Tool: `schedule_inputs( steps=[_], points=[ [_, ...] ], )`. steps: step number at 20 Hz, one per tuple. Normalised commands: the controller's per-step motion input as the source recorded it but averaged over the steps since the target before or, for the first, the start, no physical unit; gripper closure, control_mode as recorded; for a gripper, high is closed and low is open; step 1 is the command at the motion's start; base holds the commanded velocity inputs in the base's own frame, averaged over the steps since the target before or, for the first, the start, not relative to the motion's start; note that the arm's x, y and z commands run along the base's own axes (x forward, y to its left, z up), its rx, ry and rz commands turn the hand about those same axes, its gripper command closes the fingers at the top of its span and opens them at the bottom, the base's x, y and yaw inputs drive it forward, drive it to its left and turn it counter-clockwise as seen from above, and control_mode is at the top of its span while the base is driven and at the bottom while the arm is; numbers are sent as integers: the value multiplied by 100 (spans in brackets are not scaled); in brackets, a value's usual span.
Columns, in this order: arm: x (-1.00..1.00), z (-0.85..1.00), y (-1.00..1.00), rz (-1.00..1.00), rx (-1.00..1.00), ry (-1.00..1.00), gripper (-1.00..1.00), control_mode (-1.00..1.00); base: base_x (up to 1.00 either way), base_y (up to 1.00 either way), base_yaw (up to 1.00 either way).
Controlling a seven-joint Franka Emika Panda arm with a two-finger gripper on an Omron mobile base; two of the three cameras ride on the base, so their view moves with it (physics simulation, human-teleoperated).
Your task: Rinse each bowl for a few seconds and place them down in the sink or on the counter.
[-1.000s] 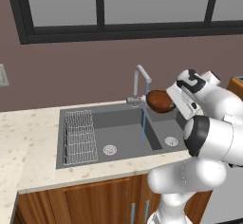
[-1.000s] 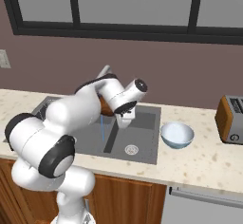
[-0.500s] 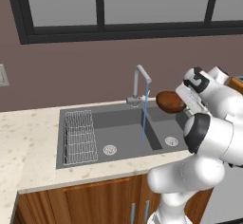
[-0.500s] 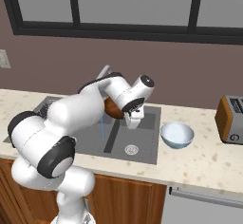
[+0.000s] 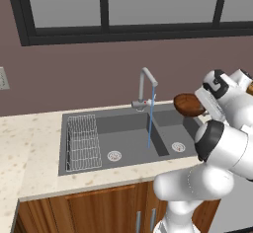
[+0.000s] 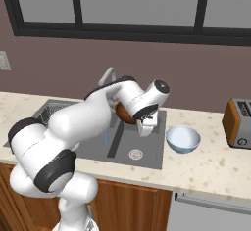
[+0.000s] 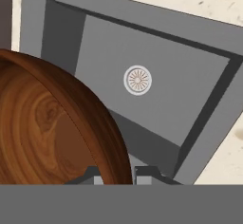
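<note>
While claw (image 6: 147, 128) grips wooden bowl (image 5: 188, 104) | bowls: two | blue-grey bowl (image 6: 183, 139) on counter (image 6: 215, 166)

Toaster (image 6: 238, 123) sitting at the right edge, dark-framed window (image 5: 123, 10) running along the top, wall outlet (image 5: 3, 78) showing at the left edge

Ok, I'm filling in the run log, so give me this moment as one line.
gripper: shut on wooden bowl rim | wooden bowl: held over sink, right basin | tap: running | blue-grey bowl: on counter
</note>
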Motion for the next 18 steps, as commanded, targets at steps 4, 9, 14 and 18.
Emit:
schedule_inputs(
  steps=[4,9,14,18],
  points=[
    [-22,17,-23,-10,-1,-1,100,-100,0,0,0],
    [-19,9,-23,-10,-2,1,100,-100,0,0,0],
    [-14,5,-25,-10,-3,3,100,-100,0,0,0],
    [0,2,-16,-16,-5,5,100,-100,0,0,0]
  ],
)
